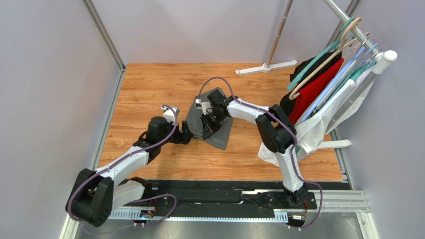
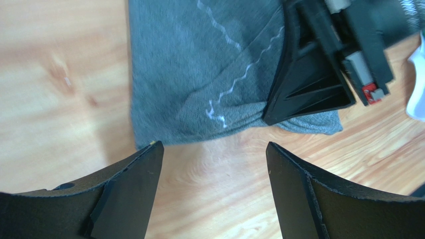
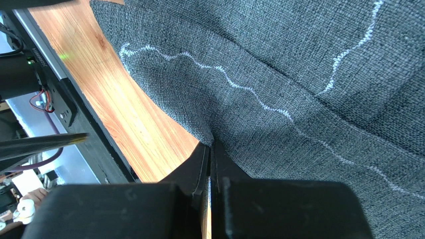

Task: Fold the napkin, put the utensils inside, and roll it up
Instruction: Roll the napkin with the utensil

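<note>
Top external view is showing the napkin [image 1: 195, 119] lying folded at the middle of the wooden table [image 1: 149, 84], its long axis running from the upper middle of the frame toward the lower middle and leaning a little rightward at the bottom. At the right edge a rack [image 1: 349, 23] is carrying hangers with a red garment [image 1: 319, 89], and a white cloth [image 1: 312, 132] is hanging beneath them. I am reaching my right gripper [image 1: 206, 128] in from the right, and its fingers are pressing together on a raised fold of the grey cloth. In the right wrist view the fabric is bunching into the closed tips at the lower middle, with the pale stitched line [image 3: 239, 87] wandering across the frame above. I am holding my left gripper [image 2: 214, 164] just beside the napkin's near edge over bare wood. Its fingers [image 2: 134, 189] are standing spread wide at the bottom of the left wrist view and gripping nothing. The napkin is filling the upper middle of that frame.
</note>
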### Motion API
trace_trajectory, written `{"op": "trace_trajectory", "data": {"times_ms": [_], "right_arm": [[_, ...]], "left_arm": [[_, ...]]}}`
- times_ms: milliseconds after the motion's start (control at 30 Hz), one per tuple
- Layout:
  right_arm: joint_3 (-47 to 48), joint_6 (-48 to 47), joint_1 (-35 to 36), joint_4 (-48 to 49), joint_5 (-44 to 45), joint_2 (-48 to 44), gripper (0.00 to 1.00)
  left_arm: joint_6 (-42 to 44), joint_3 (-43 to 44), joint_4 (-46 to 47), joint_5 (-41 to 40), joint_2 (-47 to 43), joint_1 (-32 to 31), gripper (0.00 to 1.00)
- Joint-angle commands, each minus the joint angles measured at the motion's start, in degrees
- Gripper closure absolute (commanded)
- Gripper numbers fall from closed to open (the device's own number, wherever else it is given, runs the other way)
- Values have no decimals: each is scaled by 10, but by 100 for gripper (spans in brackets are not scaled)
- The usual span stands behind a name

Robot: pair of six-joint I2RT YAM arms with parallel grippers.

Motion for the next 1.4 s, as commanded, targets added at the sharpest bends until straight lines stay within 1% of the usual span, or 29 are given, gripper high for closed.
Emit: {"op": "trace_trajectory", "data": {"times_ms": [0, 67, 100, 200, 267, 300, 367, 400, 533, 633, 667, 800, 933, 1067, 1233, 1333, 1367], "right_arm": [[17, 1, -3, 6, -2, 15, 100], [18, -4, -5, 1, -12, 16, 100], [18, -6, -6, -1, -15, 17, 100], [19, -22, -9, -16, -26, 17, 100], [18, -32, -15, -31, -34, 14, 100], [18, -42, -15, -37, -35, 14, 100], [6, -46, -16, -54, -38, 4, 100], [0, -69, -16, -59, -41, -1, 100], [-40, -84, -19, -71, -44, -31, 100], [-71, -100, -18, -86, -50, -58, 100], [-79, -103, -19, -91, -51, -65, 100], [-111, -113, -25, -95, -52, -89, 100], [-105, -125, -31, -103, -57, -90, 100], [-91, -137, -36, -120, -68, -87, 100], [-81, -144, -39, -128, -72, -82, 100], [-78, -145, -41, -128, -74, -80, 100], [-79, -145, -41, -128, -75, -80, 100]], "left_arm": [[138, 5, 100, 38, -27, -3, 14], [160, 18, 107, 75, -11, -3, 14], [173, 33, 101, 110, -1, -3, 15], [196, 48, 99, 175, 45, -10, 18], [199, 55, 106, 203, 66, -15, 18], [196, 61, 109, 229, 69, -18, 18], [197, 62, 111, 245, 66, -26, 18], [198, 56, 112, 243, 60, -39, 18], [202, 33, 118, 218, 23, -71, 18], [202, 23, 118, 202, 13, -98, 18], [219, 23, 119, 198, 16, -104, 18], [236, 34, 118, 194, 51, -127, 18], [261, 52, 114, 173, 93, -150, 19], [292, 58, 114, 130, 106, -198, 19], [306, 56, 118, 98, 117, -221, 20], [319, 59, 113, 57, 133, -249, 22], [321, 65, 105, 30, 139, -255, 23]]}}
